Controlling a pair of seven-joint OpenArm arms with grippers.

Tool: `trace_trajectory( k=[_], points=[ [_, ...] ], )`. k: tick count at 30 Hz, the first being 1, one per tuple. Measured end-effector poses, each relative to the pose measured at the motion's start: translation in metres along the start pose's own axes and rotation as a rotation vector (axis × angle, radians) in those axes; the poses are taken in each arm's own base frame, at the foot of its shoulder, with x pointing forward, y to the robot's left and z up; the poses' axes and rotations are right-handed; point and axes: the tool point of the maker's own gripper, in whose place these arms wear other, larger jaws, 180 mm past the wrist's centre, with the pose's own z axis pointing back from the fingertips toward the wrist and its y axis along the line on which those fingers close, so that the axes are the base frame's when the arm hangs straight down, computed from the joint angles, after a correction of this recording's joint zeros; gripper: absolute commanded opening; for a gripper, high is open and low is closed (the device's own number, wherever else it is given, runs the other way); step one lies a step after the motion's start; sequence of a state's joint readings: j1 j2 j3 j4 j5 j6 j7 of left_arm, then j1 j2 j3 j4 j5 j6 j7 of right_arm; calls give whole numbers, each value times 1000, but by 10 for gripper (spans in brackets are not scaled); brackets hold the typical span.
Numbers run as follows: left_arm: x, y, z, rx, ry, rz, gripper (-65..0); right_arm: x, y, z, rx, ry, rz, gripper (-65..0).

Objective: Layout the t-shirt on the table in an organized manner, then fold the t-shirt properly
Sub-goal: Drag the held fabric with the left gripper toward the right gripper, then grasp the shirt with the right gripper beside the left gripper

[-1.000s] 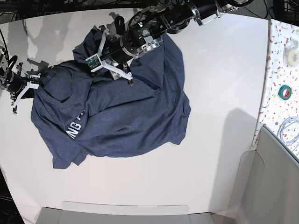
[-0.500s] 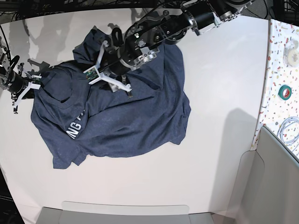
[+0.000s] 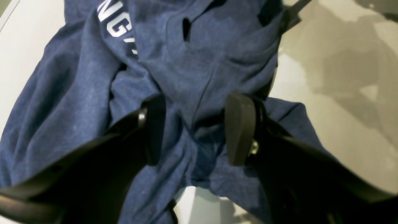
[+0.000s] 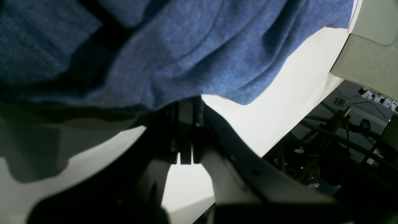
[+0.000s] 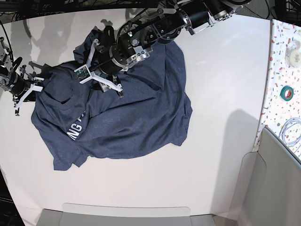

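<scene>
The dark navy t-shirt [image 5: 136,117] lies crumpled on the white table [image 5: 221,70], with its white lettering [image 5: 75,126] at the lower left. My left gripper [image 5: 96,77] hovers open over the shirt's upper left. In the left wrist view its black fingers [image 3: 154,127] straddle a raised fold of the t-shirt [image 3: 192,62], and the lettering [image 3: 116,25] shows beyond. My right gripper [image 5: 29,88] is at the shirt's left edge. In the right wrist view its gripper [image 4: 186,137] has its fingers pressed together, with the t-shirt [image 4: 202,46] draped over their tips.
A speckled surface at the right holds a green tape roll [image 5: 287,92], a white roll [image 5: 294,49] and a coiled cable [image 5: 291,129]. A grey panel [image 5: 277,188] stands at the lower right. A pale tray edge [image 5: 127,212] runs along the front.
My left arm has moved left and a little toward the front across the shirt, still open. My right gripper has barely moved at the left edge, and the cloth there looks about the same.
</scene>
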State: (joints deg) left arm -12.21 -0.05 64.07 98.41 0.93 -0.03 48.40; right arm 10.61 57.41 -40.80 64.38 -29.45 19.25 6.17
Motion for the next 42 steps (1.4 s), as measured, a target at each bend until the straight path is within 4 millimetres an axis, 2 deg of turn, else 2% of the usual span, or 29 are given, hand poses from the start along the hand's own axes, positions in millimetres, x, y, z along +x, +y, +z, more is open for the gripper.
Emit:
trace_trajectory(
  k=[5,11,13,17,18,21,24,26,29,31,33,35,39,42],
  points=[
    [-14,-3,-8,-7,50,6,-347,0,0,0,0,1,0,-650],
    [-9,-5,-9,-11,35,10,-359,0,0,0,-1,0,-1,-650],
    [-10,-5,-10,-11,38,9,-410,0,0,0,-1,1,-1,-650],
    [-14,-4,-12,-10,50,12,-621,4,0,-3,-6,-1,-7,-650],
    [-17,-4,-14,-8,62,17,-650,6,-2,-4,-13,0,-11,-650],
    [-31,-7,-21,-15,115,19,-646,14,-9,-9,-41,-16,-38,-650],
    [-30,-6,-21,-13,108,21,-649,25,-18,-12,-76,-46,-83,-650],
    [-21,-5,-17,-9,82,25,-649,39,-25,-12,-90,-101,-146,-650],
    [10,12,-2,28,-16,67,-649,63,-39,-9,-106,-179,-232,-650],
    [24,32,8,75,-72,109,-649,74,-46,-5,-116,-213,-264,-650],
    [22,52,12,121,-74,149,-649,83,-59,-2,-152,-234,-296,-650],
    [14,69,17,161,-57,186,-649,93,-81,4,-223,-269,-327,-650],
    [18,112,44,277,-116,238,-649,114,-140,27,-404,-335,-376,-650],
    [5,148,64,398,-121,301,-649,133,-172,39,-495,-322,-426,-650]
  ],
)
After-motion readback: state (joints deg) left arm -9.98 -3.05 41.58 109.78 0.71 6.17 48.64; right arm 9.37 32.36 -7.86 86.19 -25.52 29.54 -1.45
